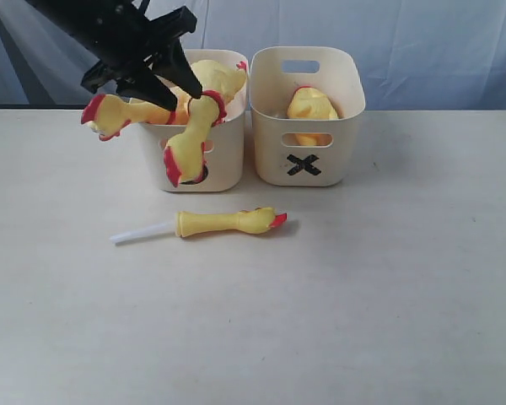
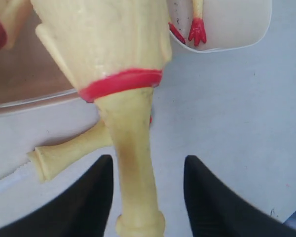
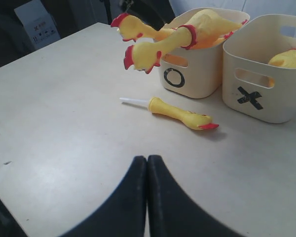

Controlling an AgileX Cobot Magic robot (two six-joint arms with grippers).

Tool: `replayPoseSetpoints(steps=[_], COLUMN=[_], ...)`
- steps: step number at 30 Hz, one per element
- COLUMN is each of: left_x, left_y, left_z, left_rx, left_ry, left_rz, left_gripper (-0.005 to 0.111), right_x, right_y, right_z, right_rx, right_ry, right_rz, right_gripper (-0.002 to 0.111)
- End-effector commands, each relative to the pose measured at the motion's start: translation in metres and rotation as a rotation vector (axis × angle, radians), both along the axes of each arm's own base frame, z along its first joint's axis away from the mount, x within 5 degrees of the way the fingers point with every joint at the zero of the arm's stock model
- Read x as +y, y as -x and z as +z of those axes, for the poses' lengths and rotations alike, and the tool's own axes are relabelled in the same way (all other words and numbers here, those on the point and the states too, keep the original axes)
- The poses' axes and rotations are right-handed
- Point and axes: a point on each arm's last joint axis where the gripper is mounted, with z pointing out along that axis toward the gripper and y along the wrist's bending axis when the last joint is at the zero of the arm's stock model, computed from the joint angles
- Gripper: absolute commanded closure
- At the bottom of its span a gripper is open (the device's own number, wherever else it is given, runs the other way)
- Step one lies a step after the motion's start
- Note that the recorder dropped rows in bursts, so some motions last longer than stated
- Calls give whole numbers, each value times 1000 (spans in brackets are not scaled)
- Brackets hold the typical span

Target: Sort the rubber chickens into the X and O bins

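Two big rubber chickens lie in the O bin (image 1: 229, 152) with their necks hanging out over its rim. One chicken's head (image 1: 101, 114) points left; the other's head (image 1: 182, 160) droops over the bin's front and covers the O. My left gripper (image 1: 173, 91) hovers over them, open. In the left wrist view a chicken neck (image 2: 135, 163) runs between the spread fingers, with a gap on one side. A third chicken (image 1: 312, 105) rests in the X bin (image 1: 341, 143). The slim chicken with the white stick (image 1: 228, 222) lies on the table before the bins. My right gripper (image 3: 147, 160) is shut and empty.
The bins stand side by side at the back of the pale table (image 1: 363, 295). A blue-grey curtain (image 1: 438, 42) hangs behind them. In the right wrist view the O bin (image 3: 187, 81) and the X bin (image 3: 274, 101) are far from that gripper.
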Motion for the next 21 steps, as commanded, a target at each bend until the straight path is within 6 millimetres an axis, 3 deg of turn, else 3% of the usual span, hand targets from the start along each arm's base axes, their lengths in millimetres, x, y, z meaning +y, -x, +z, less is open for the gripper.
replayPoseSetpoints(steps=[1, 7, 11, 16, 21], left_x=[2, 2, 17, 39, 55], left_y=[-2, -3, 7, 31, 54], left_z=[19, 43, 62, 100, 111], left_rx=[-58, -162, -252, -353, -383], left_ry=[30, 34, -120, -273, -393], left_rz=[12, -12, -2, 99, 143], left_gripper=[55, 54, 56, 65, 71], right_x=[0, 0, 0, 0, 0], right_y=[0, 0, 0, 0, 0], right_z=[-1, -1, -1, -1, -1], right_rx=[-4, -4, -4, -4, -4], right_ry=[-2, -2, -2, -2, -2], right_rz=[-7, -7, -7, -7, -7], right_gripper=[109, 109, 109, 109, 109])
